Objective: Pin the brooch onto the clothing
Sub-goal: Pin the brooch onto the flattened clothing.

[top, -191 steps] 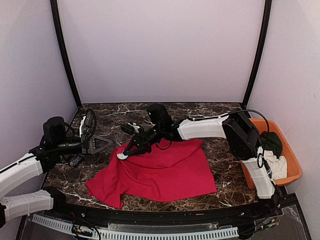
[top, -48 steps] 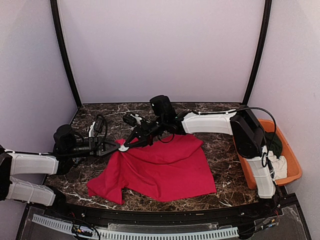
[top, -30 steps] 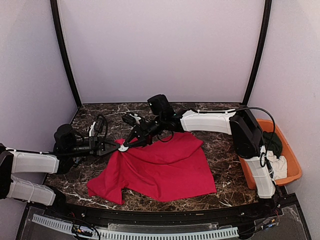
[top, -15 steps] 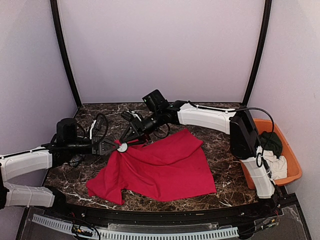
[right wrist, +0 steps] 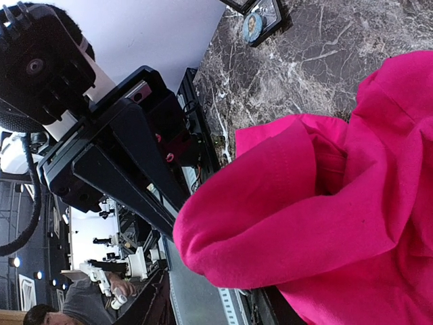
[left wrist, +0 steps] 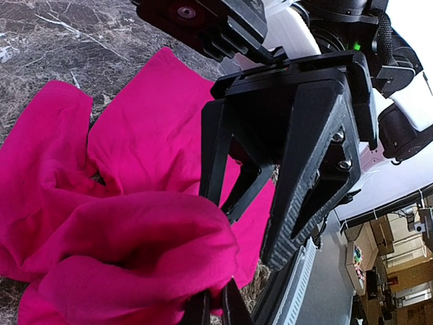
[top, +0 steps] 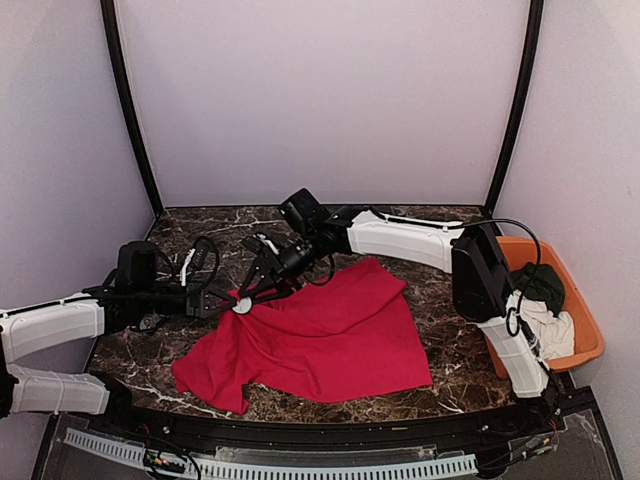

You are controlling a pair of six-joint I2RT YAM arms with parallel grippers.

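The red T-shirt, the clothing, lies spread on the marble table. Its upper left corner is lifted into a fold. My left gripper is shut on that fold, and in the left wrist view its thin fingertips pinch the fabric. The brooch, a small round white disc, sits on the fold just right of the left fingers. My right gripper hovers over it, open. In the right wrist view the fold bulges between the spread right gripper fingers. Both wrist views hide the brooch.
An orange basket at the right table edge holds a dark green garment and a white cloth. A small round badge lies on the marble beyond the fold. Dark frame posts stand at both back corners.
My right gripper has opened and let go of the brooch, which stays on the lifted fold. The right arm has stayed at about the same height. The left gripper still holds the fold.
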